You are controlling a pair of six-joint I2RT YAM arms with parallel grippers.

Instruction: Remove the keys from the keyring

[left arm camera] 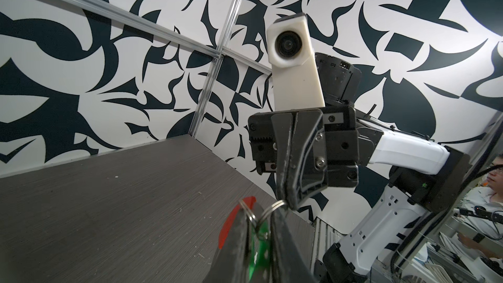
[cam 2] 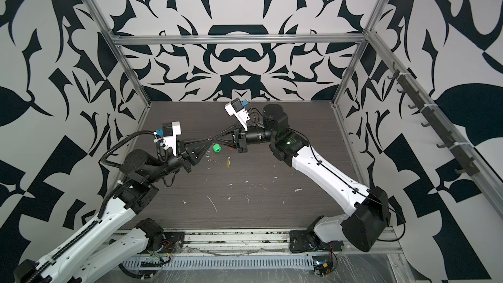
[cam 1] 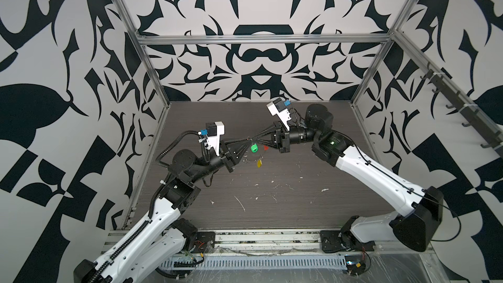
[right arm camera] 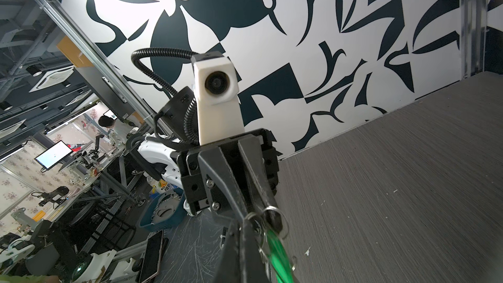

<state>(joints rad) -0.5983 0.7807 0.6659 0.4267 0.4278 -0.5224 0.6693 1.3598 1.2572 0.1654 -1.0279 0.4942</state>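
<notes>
Both grippers meet tip to tip in mid-air above the table's middle. My right gripper (cam 1: 254,139) (right arm camera: 245,221) is shut on a small silver ring (left arm camera: 273,208) of the keyring. My left gripper (cam 1: 248,139) (left arm camera: 260,213) has its jaws a narrow gap apart, with another small ring against one finger; whether it pinches that ring I cannot tell. The green key (cam 1: 254,148) (left arm camera: 261,240) hangs just under the tips and shows through that gap. The keyring's red sleeve (cam 1: 266,147) (left arm camera: 231,221) hangs beside it. The yellow key (cam 1: 259,163) dangles lowest on the thin hoop.
The dark wood-grain table (cam 1: 299,186) carries scattered white flecks (cam 1: 241,202). Aluminium frame posts (cam 1: 152,77) and patterned walls close in the back and both sides. Both arm bases sit on the rail (cam 1: 266,238) at the front edge.
</notes>
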